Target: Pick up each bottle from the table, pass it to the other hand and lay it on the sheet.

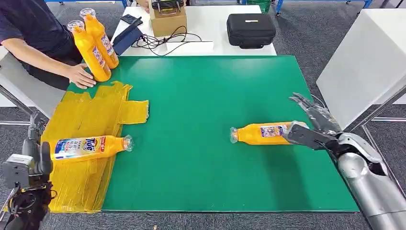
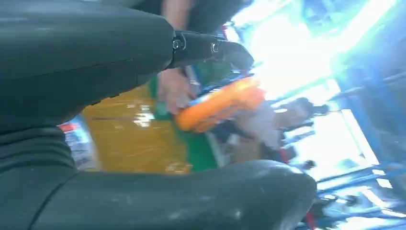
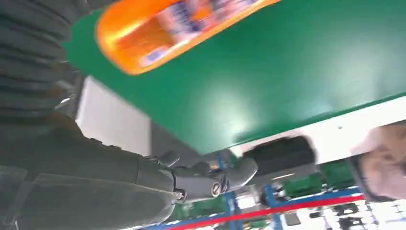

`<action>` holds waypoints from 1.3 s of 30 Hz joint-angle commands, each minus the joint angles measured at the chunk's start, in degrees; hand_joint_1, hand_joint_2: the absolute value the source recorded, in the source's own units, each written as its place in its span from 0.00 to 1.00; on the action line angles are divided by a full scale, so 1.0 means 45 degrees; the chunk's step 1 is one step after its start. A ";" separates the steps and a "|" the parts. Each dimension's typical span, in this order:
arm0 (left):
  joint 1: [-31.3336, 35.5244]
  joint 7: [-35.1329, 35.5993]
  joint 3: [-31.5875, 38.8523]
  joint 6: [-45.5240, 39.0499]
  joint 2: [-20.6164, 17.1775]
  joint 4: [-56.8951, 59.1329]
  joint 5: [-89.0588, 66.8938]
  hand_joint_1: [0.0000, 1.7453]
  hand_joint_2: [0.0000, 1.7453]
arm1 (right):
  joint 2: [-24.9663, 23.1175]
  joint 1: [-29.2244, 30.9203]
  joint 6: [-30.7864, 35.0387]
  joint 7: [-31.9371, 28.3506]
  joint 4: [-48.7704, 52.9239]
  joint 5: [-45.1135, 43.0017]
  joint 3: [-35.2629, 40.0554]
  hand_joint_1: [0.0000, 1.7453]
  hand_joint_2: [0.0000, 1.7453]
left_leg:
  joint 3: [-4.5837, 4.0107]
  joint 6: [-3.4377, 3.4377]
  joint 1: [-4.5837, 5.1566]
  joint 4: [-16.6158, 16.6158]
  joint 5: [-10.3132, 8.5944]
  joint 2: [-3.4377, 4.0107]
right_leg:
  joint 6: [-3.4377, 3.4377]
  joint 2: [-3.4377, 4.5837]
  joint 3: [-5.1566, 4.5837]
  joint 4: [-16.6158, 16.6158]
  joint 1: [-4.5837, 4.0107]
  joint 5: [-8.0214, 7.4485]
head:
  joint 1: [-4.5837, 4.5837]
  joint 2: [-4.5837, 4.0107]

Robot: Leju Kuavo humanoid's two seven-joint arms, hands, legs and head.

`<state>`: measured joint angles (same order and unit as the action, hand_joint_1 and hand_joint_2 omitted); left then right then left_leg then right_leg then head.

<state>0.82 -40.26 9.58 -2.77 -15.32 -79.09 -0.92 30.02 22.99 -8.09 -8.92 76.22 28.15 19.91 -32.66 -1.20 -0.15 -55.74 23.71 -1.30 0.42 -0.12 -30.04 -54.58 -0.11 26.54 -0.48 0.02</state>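
Orange bottle [image 1: 261, 133] lies on its side on the table near the right edge, base toward the right robot hand [image 1: 313, 125], whose fingers are spread, nothing held. Likely rigid plastic, glossy label, may roll; grasp mid-body. Left robot hand [image 2: 143, 120] empty, fingers apart.

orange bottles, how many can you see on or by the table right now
4. One bottle on the yellow sheet, lying down. One bottle on the green mat at the right hand. Two upright bottles at the far left corner, beside a person's hand.
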 commanded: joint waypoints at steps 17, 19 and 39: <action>-0.1388 0.0058 0.1858 0.1218 0.2030 -0.3072 0.0227 0.00 0.00 | 0.0653 -0.3555 -0.0723 0.0511 0.2227 0.1373 -0.2211 0.00 1.00 | 0.0017 -0.0029 0.0009 0.0010 0.0054 0.0073 | 0.0013 0.0047 0.0004 0.0025 -0.0007 0.0004 | 0.0000 0.0000; -0.1338 0.0058 0.1842 0.1337 0.2104 -0.3068 0.0285 0.00 0.00 | 0.0604 -0.3616 -0.0775 0.0529 0.2081 0.1434 -0.2239 0.00 1.00 | 0.0049 -0.0024 0.0001 0.0006 0.0074 0.0098 | 0.0021 0.0061 0.0038 0.0035 -0.0015 0.0012 | -0.0005 0.0000; -0.0221 0.0058 0.0710 0.1028 0.2122 -0.2559 0.0109 0.00 0.00 | -0.3314 0.1940 0.1773 -0.0101 -0.5360 0.3912 0.1516 0.00 1.00 | 0.0090 -0.0013 -0.0013 0.0018 0.0060 0.0247 | 0.0013 0.0191 0.0044 0.0028 -0.0032 -0.0015 | 0.0000 0.0000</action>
<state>-3.22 -40.26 14.23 1.84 -5.88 -93.42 -1.29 21.49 20.10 -0.31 -8.61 70.57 46.58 17.13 -32.57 -1.33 -0.12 -55.72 23.88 -0.57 0.41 0.46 -30.09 -54.61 -0.17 26.52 -0.48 0.02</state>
